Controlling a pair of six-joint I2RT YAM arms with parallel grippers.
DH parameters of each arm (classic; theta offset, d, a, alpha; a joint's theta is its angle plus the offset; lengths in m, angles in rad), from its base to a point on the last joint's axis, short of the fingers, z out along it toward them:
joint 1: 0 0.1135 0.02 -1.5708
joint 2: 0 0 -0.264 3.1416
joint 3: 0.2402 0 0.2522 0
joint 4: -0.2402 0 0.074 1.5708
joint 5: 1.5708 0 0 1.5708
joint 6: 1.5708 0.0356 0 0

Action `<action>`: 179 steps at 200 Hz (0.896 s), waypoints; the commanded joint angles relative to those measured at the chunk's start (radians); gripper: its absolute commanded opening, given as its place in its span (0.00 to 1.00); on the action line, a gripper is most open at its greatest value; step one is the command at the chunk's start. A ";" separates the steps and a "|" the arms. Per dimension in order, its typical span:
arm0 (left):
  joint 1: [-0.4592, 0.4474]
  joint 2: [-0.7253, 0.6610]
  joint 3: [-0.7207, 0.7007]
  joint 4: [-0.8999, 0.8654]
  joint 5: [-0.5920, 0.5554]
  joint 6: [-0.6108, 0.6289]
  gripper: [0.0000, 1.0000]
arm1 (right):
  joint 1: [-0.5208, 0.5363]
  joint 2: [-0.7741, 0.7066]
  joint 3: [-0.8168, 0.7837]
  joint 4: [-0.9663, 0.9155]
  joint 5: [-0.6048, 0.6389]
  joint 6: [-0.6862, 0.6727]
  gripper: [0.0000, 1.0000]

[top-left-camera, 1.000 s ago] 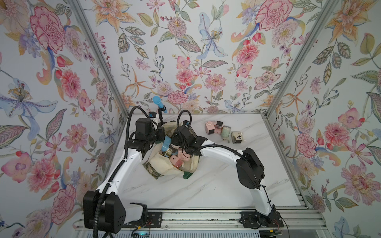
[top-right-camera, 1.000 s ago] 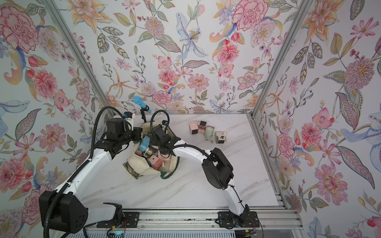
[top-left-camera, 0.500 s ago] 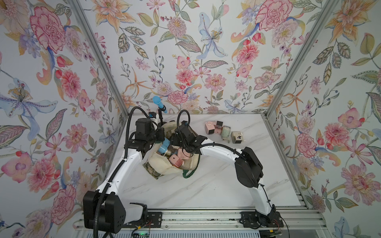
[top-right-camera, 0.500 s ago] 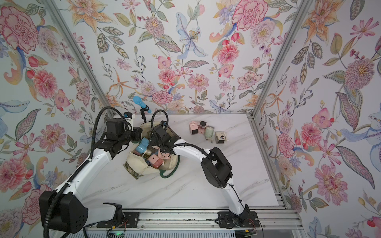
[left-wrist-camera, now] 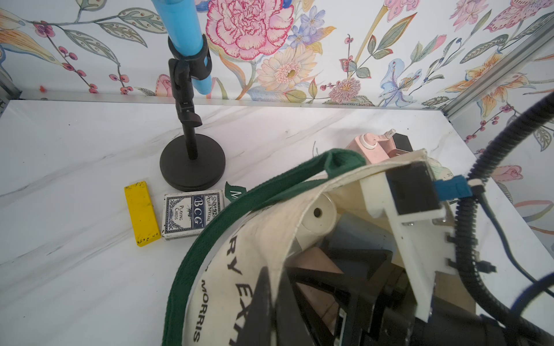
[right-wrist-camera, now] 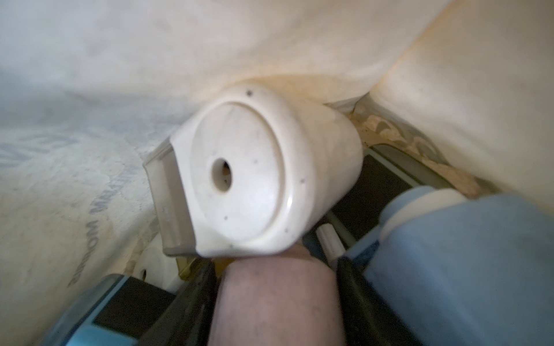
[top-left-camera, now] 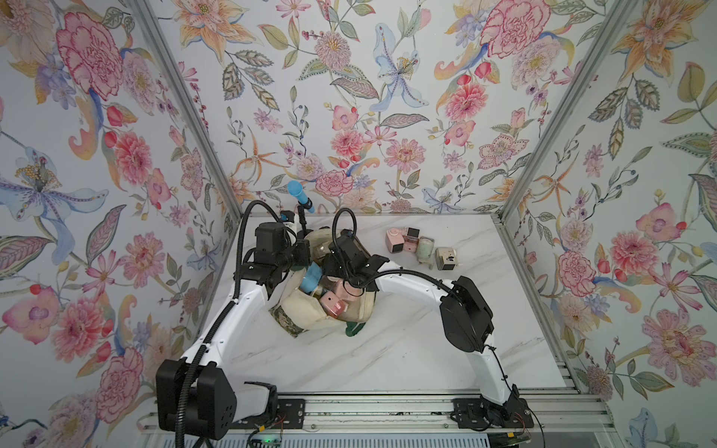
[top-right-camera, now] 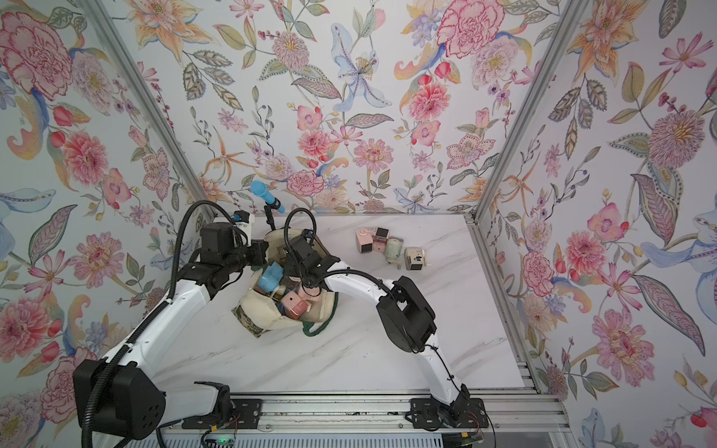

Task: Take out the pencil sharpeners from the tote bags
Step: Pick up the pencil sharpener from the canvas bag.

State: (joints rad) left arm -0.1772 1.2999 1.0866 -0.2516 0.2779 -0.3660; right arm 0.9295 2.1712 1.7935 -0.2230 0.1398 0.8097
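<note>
The cream tote bag (top-left-camera: 306,312) (top-right-camera: 267,312) lies open on the table, full of pencil sharpeners: a blue one (top-left-camera: 310,281) and a pink one (top-left-camera: 333,304) show at its mouth. My left gripper (left-wrist-camera: 269,299) is shut on the bag's canvas rim (left-wrist-camera: 254,233) and holds it up. My right gripper (right-wrist-camera: 275,299) is down inside the bag, its fingers closing around a pink sharpener (right-wrist-camera: 275,293). Beyond it lie a cream sharpener (right-wrist-camera: 260,179) and a blue one (right-wrist-camera: 464,269). Several sharpeners (top-left-camera: 425,248) stand on the table at the back right.
A blue microphone on a black stand (left-wrist-camera: 192,167) rises behind the bag at the back left. A yellow bar (left-wrist-camera: 141,212) and a card deck (left-wrist-camera: 192,214) lie beside its base. The bag's green handle (top-left-camera: 353,329) trails onto the marble table (top-left-camera: 388,349).
The right arm's elbow has shifted slightly to the left while its wrist stays in the bag. The left arm and the bag have not visibly moved.
</note>
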 commanded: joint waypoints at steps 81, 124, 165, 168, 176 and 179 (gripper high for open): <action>-0.002 -0.039 0.032 0.067 0.018 -0.005 0.00 | 0.037 -0.240 -0.274 0.120 -0.049 -0.180 0.55; -0.003 -0.041 0.031 0.068 0.018 -0.005 0.00 | 0.019 -0.175 -0.270 0.129 -0.164 -0.126 0.69; -0.003 -0.039 0.032 0.067 0.017 -0.004 0.00 | 0.012 -0.133 -0.255 0.138 -0.240 -0.103 0.72; -0.003 -0.039 0.030 0.067 0.018 -0.004 0.00 | 0.012 -0.131 -0.255 0.139 -0.242 -0.103 0.71; -0.004 -0.039 0.029 0.066 0.017 -0.003 0.00 | 0.010 -0.132 -0.255 0.137 -0.243 -0.104 0.69; -0.002 -0.040 0.029 0.067 0.017 -0.004 0.00 | 0.009 -0.132 -0.255 0.137 -0.244 -0.106 0.68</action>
State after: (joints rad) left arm -0.1772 1.2892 1.0866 -0.2485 0.2813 -0.3660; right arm 0.9390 2.0182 1.5295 -0.0948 -0.0277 0.6815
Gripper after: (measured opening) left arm 0.051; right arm 0.704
